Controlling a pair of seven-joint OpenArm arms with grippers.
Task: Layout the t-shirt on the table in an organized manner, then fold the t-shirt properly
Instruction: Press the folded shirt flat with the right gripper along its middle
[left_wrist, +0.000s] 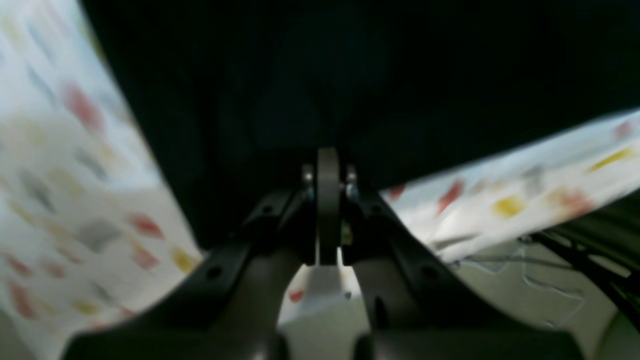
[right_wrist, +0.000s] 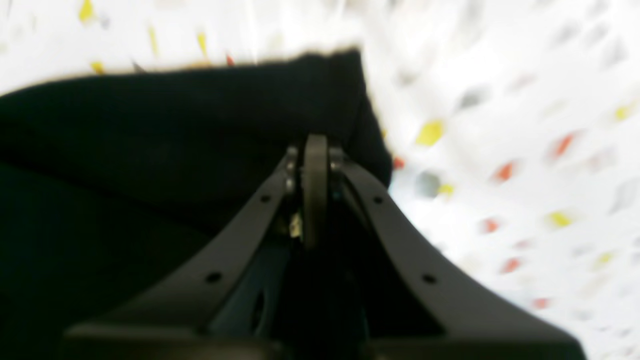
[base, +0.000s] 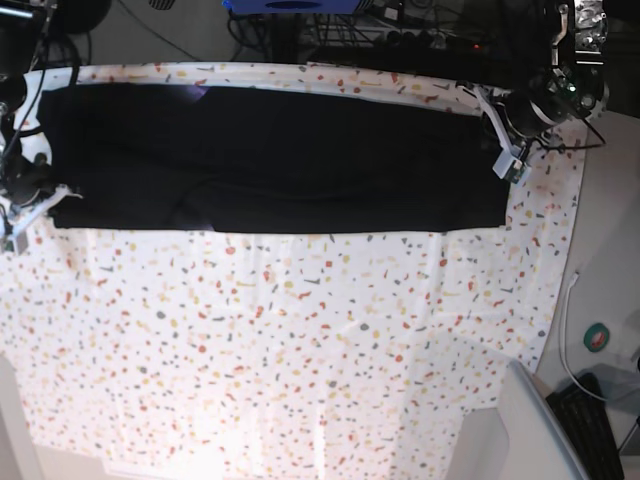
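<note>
Two arms work at opposite ends of the t-shirt, which lies as a long black band across the far part of the table. Its near edge runs almost straight from left to right; the far edge sits close to the table's far border. Speckled cover stays bare over the whole near half.

Left gripper: seen in the base view at the right end of the garment, close to the table's far right corner. Wrist view shows the jaws pressed together around a thin pad, black fabric filling the frame just beyond the tips. Jaws closed; the tips meet the cloth edge and appear to pinch it, though blur hides the exact contact.

Right gripper: at the left end in the base view, by the table's left edge. Wrist view shows the jaws brought together at the shirt's edge near a corner, speckled cover to the right. Closed, seemingly nipping the fabric.

Both wrist views are blurred.

Grey floor and a cable show past the table's right edge.
</note>
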